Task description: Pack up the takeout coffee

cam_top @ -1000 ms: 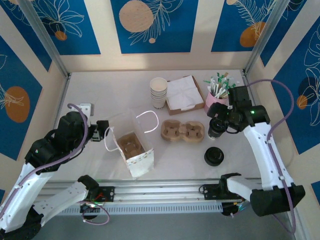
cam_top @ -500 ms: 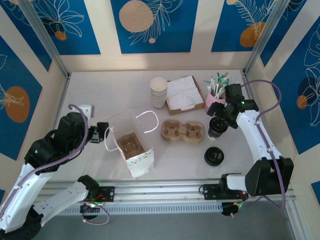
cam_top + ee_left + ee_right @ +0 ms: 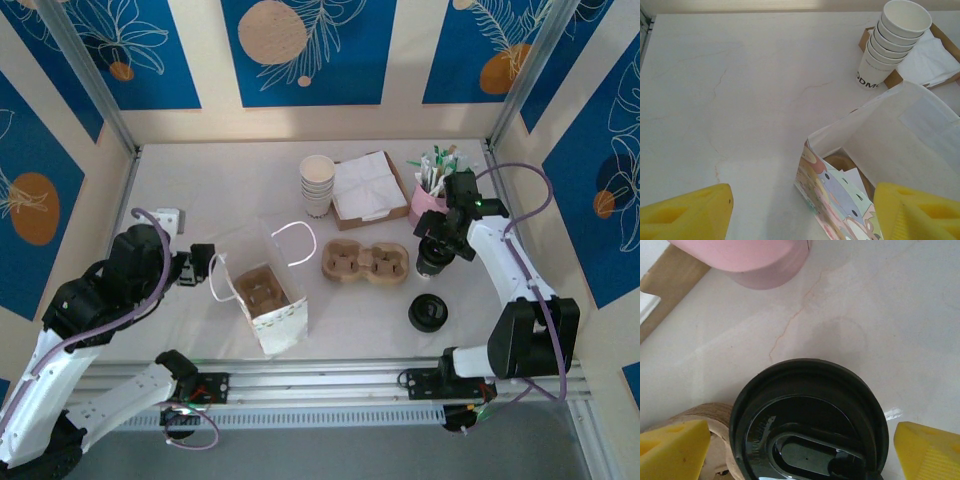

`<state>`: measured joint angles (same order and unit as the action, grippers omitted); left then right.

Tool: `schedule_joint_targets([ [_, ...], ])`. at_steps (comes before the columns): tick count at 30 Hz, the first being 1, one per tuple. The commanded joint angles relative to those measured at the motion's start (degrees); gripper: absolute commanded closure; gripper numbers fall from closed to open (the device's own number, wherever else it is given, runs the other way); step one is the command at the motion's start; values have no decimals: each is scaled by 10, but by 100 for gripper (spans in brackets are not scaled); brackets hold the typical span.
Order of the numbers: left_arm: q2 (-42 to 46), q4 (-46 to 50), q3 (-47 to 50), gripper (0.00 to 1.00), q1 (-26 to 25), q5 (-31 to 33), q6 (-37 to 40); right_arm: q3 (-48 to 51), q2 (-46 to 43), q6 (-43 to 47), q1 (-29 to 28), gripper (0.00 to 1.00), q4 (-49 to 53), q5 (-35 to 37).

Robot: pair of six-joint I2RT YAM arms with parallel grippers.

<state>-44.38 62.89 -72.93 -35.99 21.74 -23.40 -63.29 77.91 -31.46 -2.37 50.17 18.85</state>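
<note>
Now: as I read it, this is the reach for the coffee, and no grasp is made yet.
Coffee: the takeout coffee cup with a black plastic sip lid (image 3: pixel 805 410) stands upright on the white table (image 3: pixel 200 180). It is just right of the brown moulded-pulp two-cup carrier (image 3: pixel 365 262) and in front of the pink pot of stirrers (image 3: pixel 430 196).
Right arm: the right gripper (image 3: pixel 800 455) hangs directly over the lid. Its yellow fingers (image 3: pixel 672 447) are spread wide on either side and clear of the rim, likely so they can drop around the cup wall before closing.
Left arm: the left gripper (image 3: pixel 802 215) has its fingers apart and clamps nothing. It hovers beside the open white paper bag with a cartoon print (image 3: pixel 890 145), probably to steady the bag while it is loaded.
Bag: it stands upright with its mouth open and a brown cup insert (image 3: pixel 262 290) seated inside, which suggests the cup is meant to go there.
Spare: a loose black lid (image 3: pixel 427 313) lies flat on the table, near the cup and in front of it.
Risk: squeezing the lid rather than the cup wall could pop the lid off.
</note>
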Motion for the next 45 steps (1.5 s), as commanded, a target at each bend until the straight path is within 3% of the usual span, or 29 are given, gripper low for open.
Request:
schedule_joint_targets([
  [1,-2,5,-19,25,6,13,8,9,-1,4,-2,8,6,-5],
  [5,0,0,-19,25,6,10,6,12,0,4,-11,15,5,9],
  [18,-5,-2,-18,25,6,14,3,16,26,4,-18,16,8,17],
  [23,-7,-5,-16,25,6,15,2,18,28,-2,-23,23,8,23],
  [32,-4,-5,-14,25,6,12,0,27,29,-8,-26,19,11,25],
  [36,-2,-8,-8,25,6,10,-1,35,25,-12,-25,23,8,18],
  [40,-3,-7,-7,25,6,15,-1,19,9,-10,-27,32,19,16],
  [45,-4,-7,-11,24,6,38,-3,-36,-49,21,-29,33,67,22],
])
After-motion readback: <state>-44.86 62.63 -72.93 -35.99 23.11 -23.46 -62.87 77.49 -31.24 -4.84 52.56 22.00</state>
